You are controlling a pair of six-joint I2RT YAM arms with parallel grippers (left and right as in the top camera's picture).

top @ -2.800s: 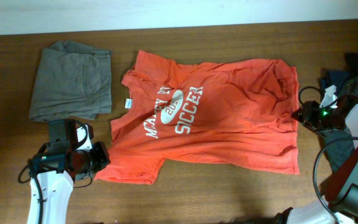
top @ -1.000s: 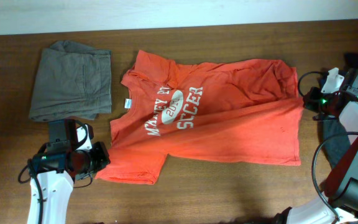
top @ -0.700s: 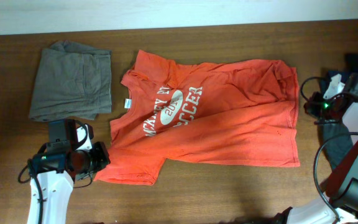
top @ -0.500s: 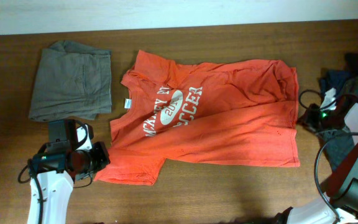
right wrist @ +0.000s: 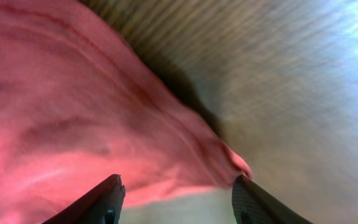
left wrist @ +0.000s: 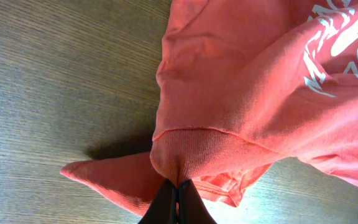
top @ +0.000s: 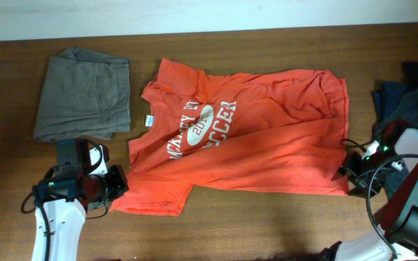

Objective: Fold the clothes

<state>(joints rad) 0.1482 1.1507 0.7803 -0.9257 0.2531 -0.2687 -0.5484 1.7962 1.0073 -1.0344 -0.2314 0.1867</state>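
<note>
The orange-red T-shirt with a white chest logo lies spread on the wooden table, collar to the left. My left gripper is shut on the shirt's near-left sleeve; in the left wrist view the closed fingertips pinch a fold of the sleeve fabric. My right gripper is open at the shirt's near-right hem corner; in the right wrist view its jaws stand wide apart just above that corner, holding nothing.
A folded grey-brown garment lies at the far left. Dark blue-grey garments are piled at the right edge, behind my right arm. Bare wood lies along the front.
My right gripper has moved from about the middle of the shirt's right edge toward the front along the right hem, with nothing in it. The right hem has settled flatter. The left arm has not moved.
</note>
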